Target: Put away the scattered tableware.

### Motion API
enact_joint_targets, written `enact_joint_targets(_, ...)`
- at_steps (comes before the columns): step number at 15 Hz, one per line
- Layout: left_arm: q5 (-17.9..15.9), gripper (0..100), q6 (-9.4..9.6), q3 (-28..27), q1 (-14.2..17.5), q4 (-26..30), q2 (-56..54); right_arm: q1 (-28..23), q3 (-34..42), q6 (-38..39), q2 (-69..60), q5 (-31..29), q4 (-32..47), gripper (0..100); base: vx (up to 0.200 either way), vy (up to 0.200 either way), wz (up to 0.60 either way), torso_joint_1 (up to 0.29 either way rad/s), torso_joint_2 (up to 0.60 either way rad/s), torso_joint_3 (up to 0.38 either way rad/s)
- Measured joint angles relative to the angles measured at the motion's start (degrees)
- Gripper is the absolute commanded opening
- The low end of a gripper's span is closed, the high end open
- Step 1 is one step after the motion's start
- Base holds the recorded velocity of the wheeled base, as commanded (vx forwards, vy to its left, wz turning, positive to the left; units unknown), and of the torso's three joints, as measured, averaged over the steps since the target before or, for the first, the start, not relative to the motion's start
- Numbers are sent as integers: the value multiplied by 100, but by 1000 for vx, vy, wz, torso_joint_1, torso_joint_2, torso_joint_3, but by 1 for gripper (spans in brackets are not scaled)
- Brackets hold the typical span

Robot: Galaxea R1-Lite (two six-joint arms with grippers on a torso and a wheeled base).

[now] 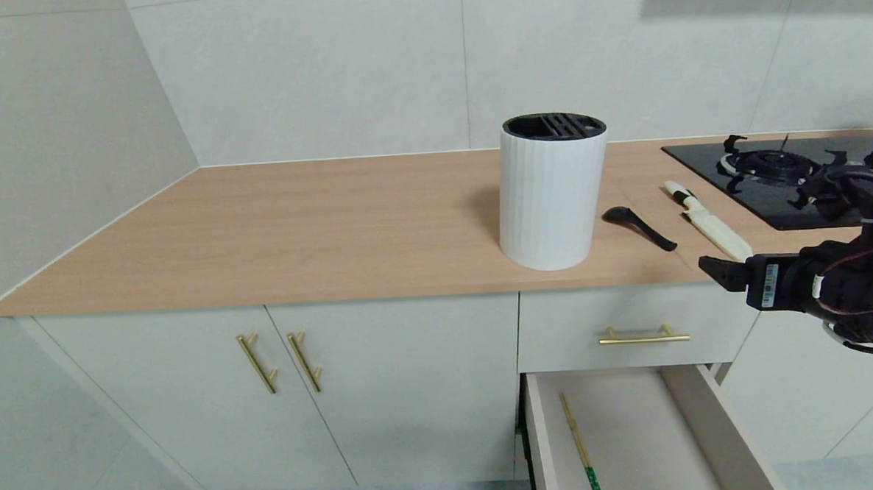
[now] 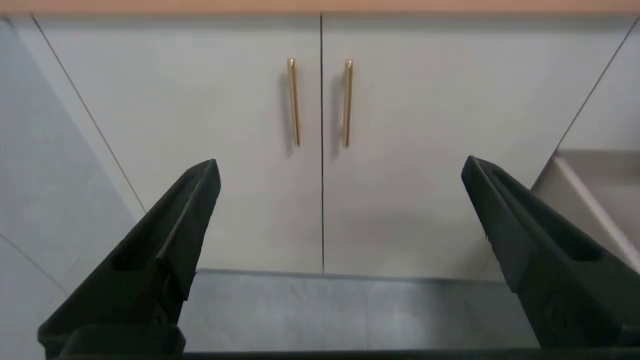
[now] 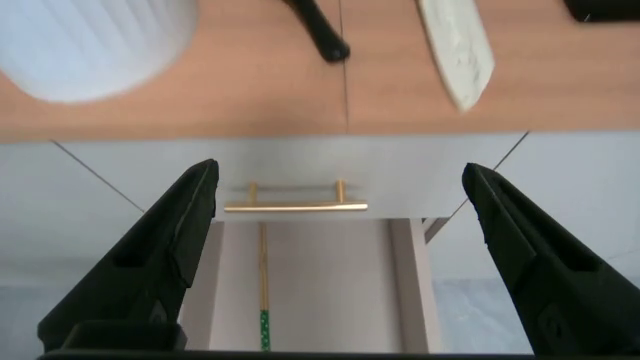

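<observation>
Right end effector [image 1: 719, 272] hangs level and open before the tabletop [image 1: 259, 231] edge, over the open drawer [image 3: 320, 290] holding chopsticks [image 3: 263, 285]. Left end effector [image 2: 340, 168], open, faces cabinet doors [image 2: 200, 150].

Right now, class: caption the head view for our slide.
Open right gripper at counter edge near knife, black spoon, white holder; chopsticks in open drawer below.

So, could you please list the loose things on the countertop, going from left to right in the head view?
white slotted holder → black spoon → white knife
</observation>
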Motion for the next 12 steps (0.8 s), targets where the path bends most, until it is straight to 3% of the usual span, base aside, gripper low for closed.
enact_joint_targets(4,0,100,0,-2,-2,2,0,-96,0,-11,-13,312,0,100,0,0,0,54,-123,-66)
enact_joint_targets(7,0,100,0,0,-2,2,0,-494,-146,-433,59,1193,9,100,0,0,0,0,0,0)
enact_joint_targets(12,0,100,0,0,-2,2,0,-640,-1265,-516,918,1457,30,100,0,0,0,0,0,0)
